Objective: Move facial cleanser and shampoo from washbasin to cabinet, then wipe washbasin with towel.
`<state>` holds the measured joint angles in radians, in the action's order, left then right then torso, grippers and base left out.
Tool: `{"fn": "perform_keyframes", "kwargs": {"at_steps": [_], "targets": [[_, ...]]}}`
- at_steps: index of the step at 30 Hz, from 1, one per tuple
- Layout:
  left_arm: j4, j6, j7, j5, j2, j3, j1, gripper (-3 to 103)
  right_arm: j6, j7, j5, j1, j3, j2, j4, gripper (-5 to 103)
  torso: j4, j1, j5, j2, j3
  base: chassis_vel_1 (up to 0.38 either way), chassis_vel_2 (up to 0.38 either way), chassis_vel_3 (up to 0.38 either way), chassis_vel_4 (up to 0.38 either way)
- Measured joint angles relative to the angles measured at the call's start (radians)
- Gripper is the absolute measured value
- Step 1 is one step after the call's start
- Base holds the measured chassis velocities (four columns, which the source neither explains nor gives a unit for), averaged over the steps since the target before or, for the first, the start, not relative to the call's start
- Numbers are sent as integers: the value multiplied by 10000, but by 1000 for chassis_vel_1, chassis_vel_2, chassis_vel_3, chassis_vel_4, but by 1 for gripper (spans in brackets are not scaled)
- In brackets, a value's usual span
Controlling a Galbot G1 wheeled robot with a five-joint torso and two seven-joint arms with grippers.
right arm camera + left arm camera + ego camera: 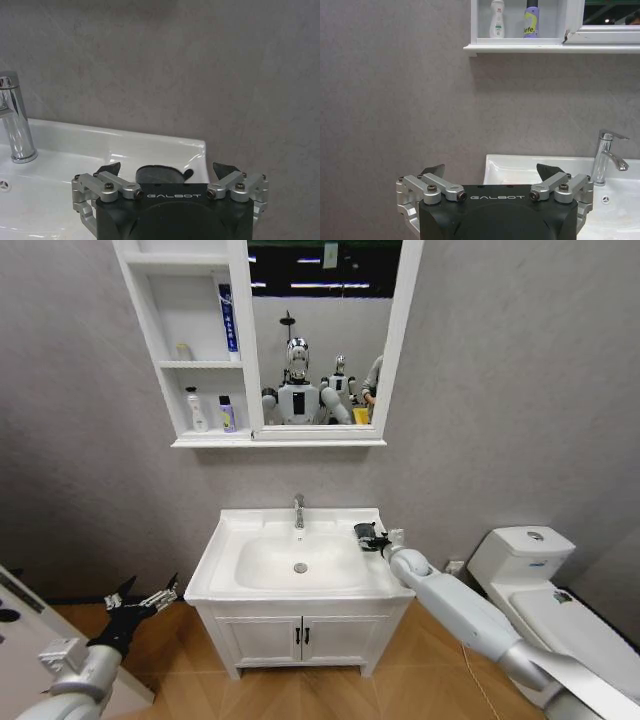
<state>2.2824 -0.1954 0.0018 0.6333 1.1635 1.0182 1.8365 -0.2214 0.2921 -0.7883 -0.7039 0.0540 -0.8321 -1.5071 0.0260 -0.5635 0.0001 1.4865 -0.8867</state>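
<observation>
Two bottles already stand on the bottom shelf of the cabinet (200,350): a white bottle (197,410) and, just beside it toward the mirror (320,330), a purple bottle with a yellow-green label (227,414). Same pair seen from the left wrist, white bottle (497,19) and purple one (531,20), upright, near each other but apart. A blue tube (229,318) stands upright on the shelf above, against the mirror-side wall.

Washbasin (230,540) below the cabinet, chrome faucet (298,510) at the back rim, drain (300,567) in the bowl.

Towel (159,174) lies on the basin's back right corner, dark, bunched, close to the wall. Right hand (167,170) is right over it, fingers spread wide with one on each side of the cloth, not closed on it; can't tell if the tips touch the rim. From the head camera the right hand (372,536) sits at that same corner, arm stretched in from the right, towel only partly hidden under it.

Left hand (145,598) hangs low off the basin's left side, well apart from it, fingers open wide, holding nothing. Left wrist view shows those fingers (434,171) splayed, basin edge (492,172) just beyond.

Vanity doors (300,635) under the basin closed. Toilet (525,565) off to the right.
</observation>
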Motion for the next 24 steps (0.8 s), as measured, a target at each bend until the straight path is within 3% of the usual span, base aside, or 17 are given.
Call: {"fn": "perform_keyframes", "kwargs": {"at_steps": [4,6,7,8,10,11,13,14,16,18,20,21,23,24], "targets": [[-1,-1,-1,0,0,0,1,100,191,-150,471,-1463,-1178,576,-1092,100,4,0,1,0,0,0,0,0,0],[0,0,0,0,0,0,0,100,816,-323,861,-3945,-3116,1331,-2707,100,8,2,2,0,0,0,0,0,0],[0,-1,0,0,0,-1,0,100,1032,-381,1045,-4819,-3865,1425,-3136,100,4,2,-8,1,2,0,0,0,0],[0,-1,0,0,0,-1,0,100,1032,-381,1045,-4819,-3865,1425,-3136,100,4,2,-8,1,2,0,0,0,0],[-1,0,-3,0,0,1,0,100,1519,-654,1553,-7569,-6012,1330,-4222,100,8,3,7,1,1,0,0,0,0],[-1,0,-3,0,0,1,0,100,1519,-654,1553,-7569,-6012,1330,-4222,100,8,3,7,1,1,0,0,0,0],[-1,0,-6,0,-1,0,1,100,1937,-898,1780,-9796,-7668,595,-5245,100,9,3,0,1,2,0,0,0,0],[-1,0,-6,0,-1,0,1,100,1937,-898,1780,-9796,-7668,595,-5245,100,9,3,0,1,2,0,0,0,0],[-1,0,-4,-1,0,0,1,100,2243,-960,2016,-11132,-8669,-270,-5941,100,7,4,1,1,2,0,0,0,0],[-1,0,-4,0,0,1,0,100,2358,-986,2107,-11548,-8945,-590,-6198,100,6,3,1,1,1,0,0,0,0],[-1,-1,-2,-1,-1,0,-1,100,2794,-1030,2412,-12676,-9570,-1584,-6947,100,3,4,-4,1,1,0,0,0,0],[-1,-1,-2,-1,-1,0,-1,100,2794,-1030,2412,-12676,-9570,-1584,-6947,100,3,4,-4,1,1,0,0,0,0],[0,0,-5,-1,1,1,-1,100,3183,-1006,2716,-13366,-9860,-2646,-7505,100,5,3,-4,2,0,0,0,0,0],[0,0,-5,-1,1,1,-1,100,3183,-1006,2716,-13366,-9860,-2646,-7505,100,5,3,-4,2,0,0,0,0,0]]}}
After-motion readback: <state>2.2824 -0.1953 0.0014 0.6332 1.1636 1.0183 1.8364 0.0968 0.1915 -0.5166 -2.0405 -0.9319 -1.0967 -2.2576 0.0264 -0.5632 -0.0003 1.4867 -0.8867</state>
